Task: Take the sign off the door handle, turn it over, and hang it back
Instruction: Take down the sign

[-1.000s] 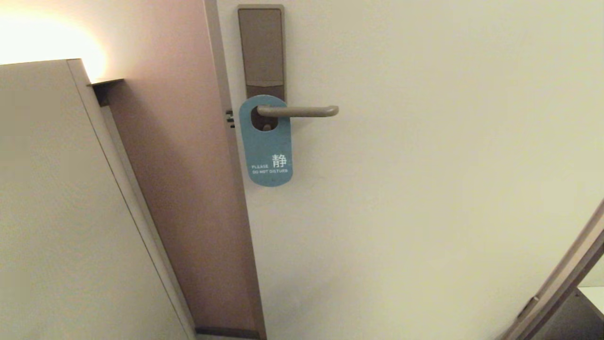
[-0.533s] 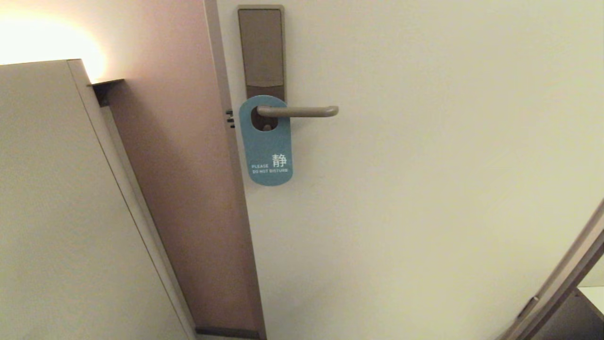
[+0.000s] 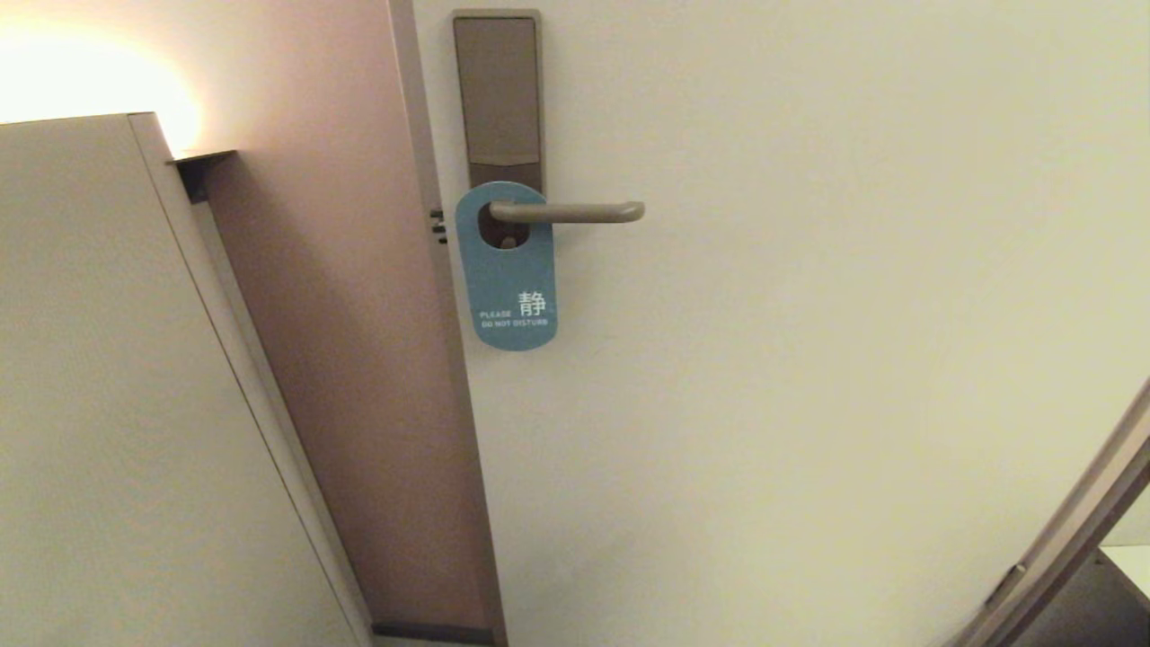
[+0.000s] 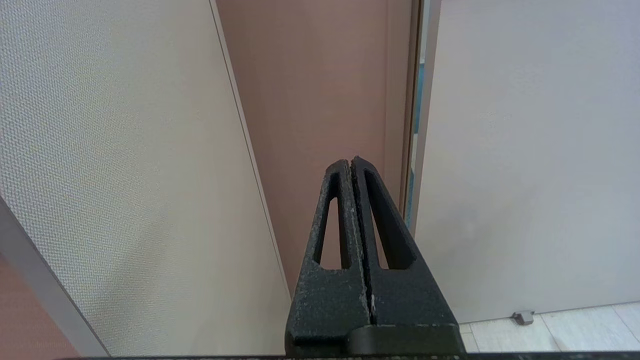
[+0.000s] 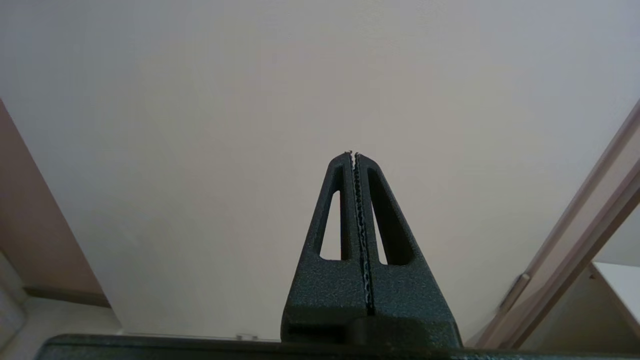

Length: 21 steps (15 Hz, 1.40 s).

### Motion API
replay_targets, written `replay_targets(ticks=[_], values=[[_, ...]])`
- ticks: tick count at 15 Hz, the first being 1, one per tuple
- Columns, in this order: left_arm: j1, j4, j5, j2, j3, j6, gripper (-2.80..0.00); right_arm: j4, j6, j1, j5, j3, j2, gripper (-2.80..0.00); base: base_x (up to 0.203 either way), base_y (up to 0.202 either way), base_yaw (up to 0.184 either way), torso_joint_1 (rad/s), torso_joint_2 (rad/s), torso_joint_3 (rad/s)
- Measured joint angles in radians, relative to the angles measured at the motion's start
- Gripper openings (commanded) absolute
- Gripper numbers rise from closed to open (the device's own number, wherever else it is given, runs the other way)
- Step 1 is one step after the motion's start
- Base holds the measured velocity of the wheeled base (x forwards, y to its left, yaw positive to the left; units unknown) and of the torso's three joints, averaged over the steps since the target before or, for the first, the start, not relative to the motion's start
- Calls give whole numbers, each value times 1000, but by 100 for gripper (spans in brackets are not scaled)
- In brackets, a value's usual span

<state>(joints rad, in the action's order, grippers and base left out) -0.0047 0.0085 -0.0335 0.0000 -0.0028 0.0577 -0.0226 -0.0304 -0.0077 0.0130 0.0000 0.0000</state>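
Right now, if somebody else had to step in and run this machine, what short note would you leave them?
Left gripper: jaws shut, holding nothing, low by the beige partition.
Right gripper: jaws shut, holding nothing, low before the cream door.
Neither shows in the head view.
The teal-blue oblong door sign hangs by its oval hole on the slim bronze-beige lever handle, "DO NOT DISTURB" side out.
Done: sign taken off, turned over and hung back.
Left: nothing.

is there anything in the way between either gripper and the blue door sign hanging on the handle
Nothing visible blocks it. The sign hangs on the door handle, teal side out, with bare door around it. Neither arm shows in the head view; the left gripper and right gripper are shut, low, facing plain wall and door.
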Motion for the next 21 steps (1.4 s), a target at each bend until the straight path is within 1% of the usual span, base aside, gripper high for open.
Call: replay_targets(ticks=[12, 17, 21], values=[[0, 0, 0, 0, 0, 0, -280, -1, 8, 0, -1, 0, -1, -280, 0, 0, 0, 0, 0, 0], [0, 0, -3, 0, 0, 24, -280, -1, 9, 0, -1, 0, -1, -280, 0, 0, 0, 0, 0, 0], [0, 5, -2, 0, -2, 31, -280, -1, 9, 0, -1, 0, -1, -280, 0, 0, 0, 0, 0, 0]])
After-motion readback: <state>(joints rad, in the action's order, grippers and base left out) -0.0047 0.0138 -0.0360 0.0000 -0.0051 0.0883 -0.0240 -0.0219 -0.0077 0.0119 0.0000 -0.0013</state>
